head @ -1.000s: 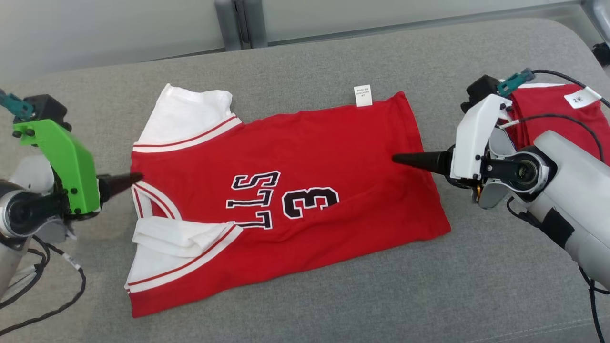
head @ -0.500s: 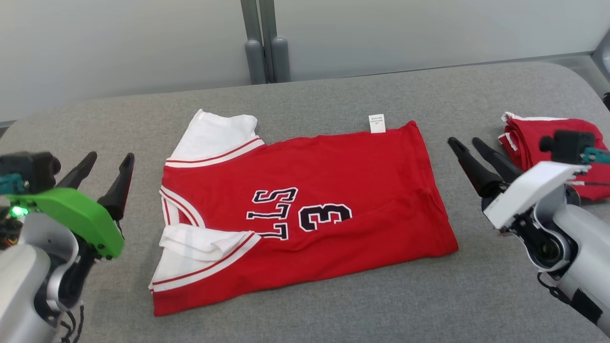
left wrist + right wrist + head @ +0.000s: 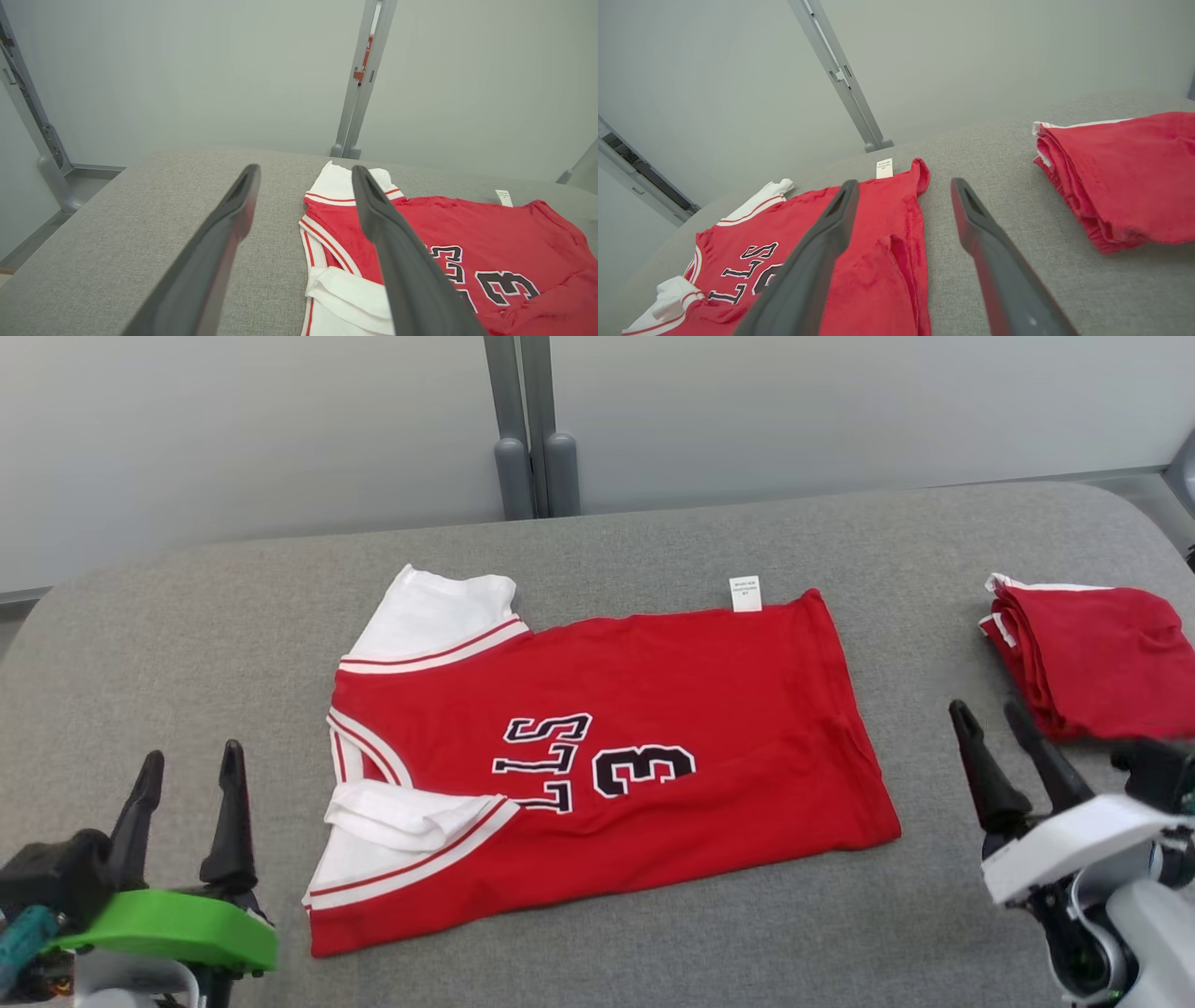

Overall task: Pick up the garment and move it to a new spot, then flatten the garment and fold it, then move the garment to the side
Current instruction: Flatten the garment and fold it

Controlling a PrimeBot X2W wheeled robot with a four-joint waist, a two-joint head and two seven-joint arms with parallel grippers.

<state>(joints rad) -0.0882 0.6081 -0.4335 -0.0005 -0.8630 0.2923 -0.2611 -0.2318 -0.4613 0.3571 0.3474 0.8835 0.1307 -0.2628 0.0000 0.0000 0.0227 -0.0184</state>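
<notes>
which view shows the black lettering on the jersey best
Head view: the lettering lies whole and unblocked. Left wrist view: a jaw covers part of it. Right wrist view: small, and a jaw also hides part.

My red shirt is soft cloth. The grey top looks fuzzy and rough. My dark fingers look smooth and matt.

a lab booth: grey wall panels and padded table.

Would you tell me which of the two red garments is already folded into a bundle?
The plain red garment at the robot's right; the numbered jersey in the centre lies spread out.
</notes>
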